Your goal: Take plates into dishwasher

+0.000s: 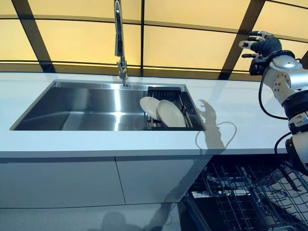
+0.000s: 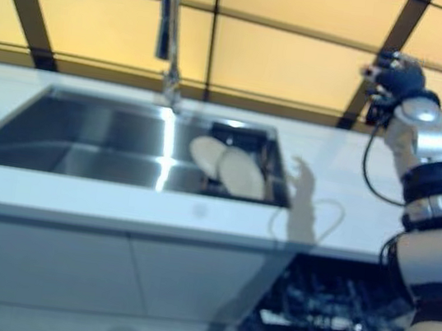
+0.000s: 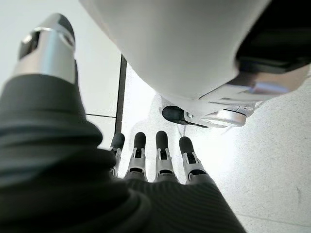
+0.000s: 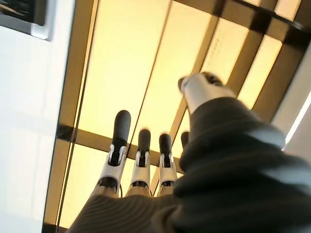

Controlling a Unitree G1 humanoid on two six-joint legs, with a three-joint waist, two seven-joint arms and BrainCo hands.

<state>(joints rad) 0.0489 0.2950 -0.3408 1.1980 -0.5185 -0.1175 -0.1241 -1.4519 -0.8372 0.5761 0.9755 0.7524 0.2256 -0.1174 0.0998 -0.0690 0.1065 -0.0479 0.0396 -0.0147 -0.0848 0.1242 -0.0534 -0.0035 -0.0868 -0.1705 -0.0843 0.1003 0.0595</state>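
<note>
- Hovering high, the right hand (image 1: pixel 262 44) is spread and empty — the plates (image 1: pixel 163 111) stand well below it, leftward, in the sink (image 1: pixel 86 113).
- The left hand (image 3: pixel 155 160), fingers straight, hangs empty.
- Risk: a steep reach down could clip the sink's rim or topple a plate.

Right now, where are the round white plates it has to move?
The round white plates lean in a dark rack at the right end of the steel sink, right of the tall faucet.

Brushed-steel sink (image 1: pixel 86 103), glossy white plates (image 1: pixel 163 111), matt white counter (image 1: pixel 240 110).
</note>
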